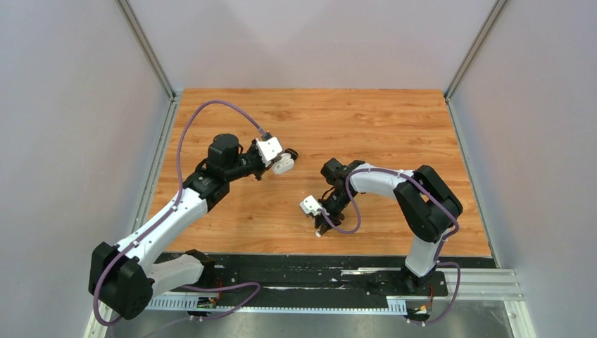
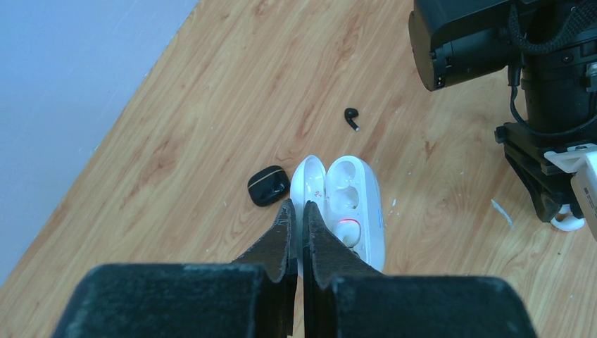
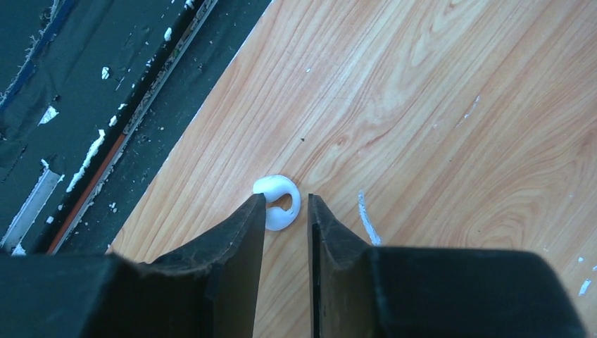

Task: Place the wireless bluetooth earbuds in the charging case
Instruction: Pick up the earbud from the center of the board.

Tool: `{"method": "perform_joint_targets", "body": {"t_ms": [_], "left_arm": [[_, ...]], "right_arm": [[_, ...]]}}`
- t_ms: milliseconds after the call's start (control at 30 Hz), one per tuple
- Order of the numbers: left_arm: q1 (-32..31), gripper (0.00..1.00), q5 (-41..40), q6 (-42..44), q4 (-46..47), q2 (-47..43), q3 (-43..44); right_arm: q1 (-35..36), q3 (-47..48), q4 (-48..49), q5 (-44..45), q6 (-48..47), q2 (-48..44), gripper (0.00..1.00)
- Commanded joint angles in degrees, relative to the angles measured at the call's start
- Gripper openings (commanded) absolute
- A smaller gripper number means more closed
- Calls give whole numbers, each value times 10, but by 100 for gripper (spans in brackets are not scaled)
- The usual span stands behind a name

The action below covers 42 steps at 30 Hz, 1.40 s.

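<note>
A white charging case [image 2: 355, 201] is held open above the wooden table, its lid [image 2: 308, 182] folded to the left. One white earbud [image 2: 350, 232] sits in a slot by a red glow. My left gripper [image 2: 296, 208] is shut, its tips pinching the lid, whose white edge shows between them. A black earbud [image 2: 350, 118] lies loose beyond the case. Another white earbud [image 3: 278, 201] lies on the table just ahead of my open right gripper [image 3: 286, 199], touching the left fingertip. From above, this right gripper [image 1: 320, 227] is near the table's front edge.
A small shut black case [image 2: 268, 185] lies just left of the white lid. The right arm [image 2: 535, 63] fills the upper right of the left wrist view. The table's front edge and a black strip [image 3: 105, 105] run close to the white earbud.
</note>
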Motion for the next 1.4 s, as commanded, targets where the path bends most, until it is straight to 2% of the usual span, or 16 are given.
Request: {"method": "perform_joint_targets", "body": {"t_ms": [0, 333, 800, 1200, 1367], "left_arm": [[-1, 0, 8, -11, 28, 0, 2], [-1, 0, 11, -14, 30, 6, 3], [-1, 0, 16, -14, 29, 12, 6], [-1, 0, 27, -21, 22, 16, 13], [-1, 0, 33, -21, 6, 25, 29]], "right_arm": [[3, -1, 7, -15, 9, 7, 25], [7, -1, 2, -23, 12, 20, 31], [7, 21, -20, -19, 32, 7, 1], [4, 54, -22, -26, 92, 8, 0], [-15, 69, -6, -2, 146, -28, 0]]}}
